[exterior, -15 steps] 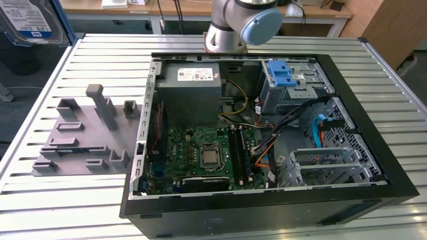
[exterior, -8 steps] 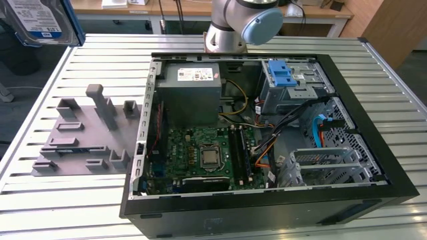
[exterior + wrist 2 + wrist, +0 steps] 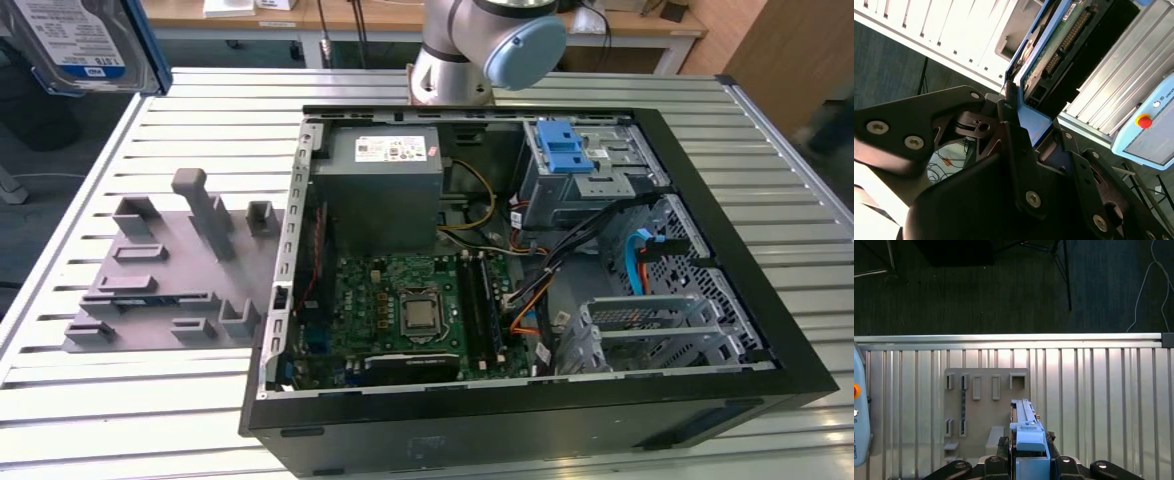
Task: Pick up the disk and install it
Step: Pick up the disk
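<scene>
The disk, a silver-grey drive with a white-and-blue label and a blue frame, hangs high above the table's far corner on the exterior view's left. In the first wrist view I look down its blue edge, with my gripper shut on it from both sides, above the grey fixture plate. The second wrist view shows the disk's circuit-board side and the gripper clamped on its blue frame.
An open computer case lies on the slatted metal table, with a drive cage and blue latch at its far side. The grey fixture plate lies beside the case. A pendant with a red button sits on the table.
</scene>
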Robot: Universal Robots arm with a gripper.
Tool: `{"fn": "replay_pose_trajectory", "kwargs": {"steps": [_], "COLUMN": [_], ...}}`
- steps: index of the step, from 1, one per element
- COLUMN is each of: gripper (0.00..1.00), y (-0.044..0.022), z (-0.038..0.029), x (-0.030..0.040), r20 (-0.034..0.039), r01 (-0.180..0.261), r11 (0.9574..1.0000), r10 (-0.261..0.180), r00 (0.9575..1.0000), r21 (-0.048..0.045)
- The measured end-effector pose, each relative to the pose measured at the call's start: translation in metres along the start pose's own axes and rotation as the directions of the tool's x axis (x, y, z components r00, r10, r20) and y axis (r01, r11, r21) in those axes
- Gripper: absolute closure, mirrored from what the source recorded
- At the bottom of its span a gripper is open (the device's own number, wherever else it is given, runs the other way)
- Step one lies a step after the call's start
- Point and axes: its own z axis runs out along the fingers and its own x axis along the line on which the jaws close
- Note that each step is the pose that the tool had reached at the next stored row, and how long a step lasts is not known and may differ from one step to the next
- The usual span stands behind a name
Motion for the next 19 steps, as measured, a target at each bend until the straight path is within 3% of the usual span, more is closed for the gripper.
{"fn": "replay_pose_trajectory", "kwargs": {"steps": [8,19], "gripper": [0.64,0.64], "y": [-0.0018,-0.0162], "z": [0.0000,-0.0003], "x": [0.0007,0.0003], "r20": [0.0000,0.0002], "r01": [0.000,0.000], "r11": [1.0000,1.0000], "r10": [0.000,0.000], "r00": [1.0000,1.0000], "r21": [0.0001,0.0000]}}
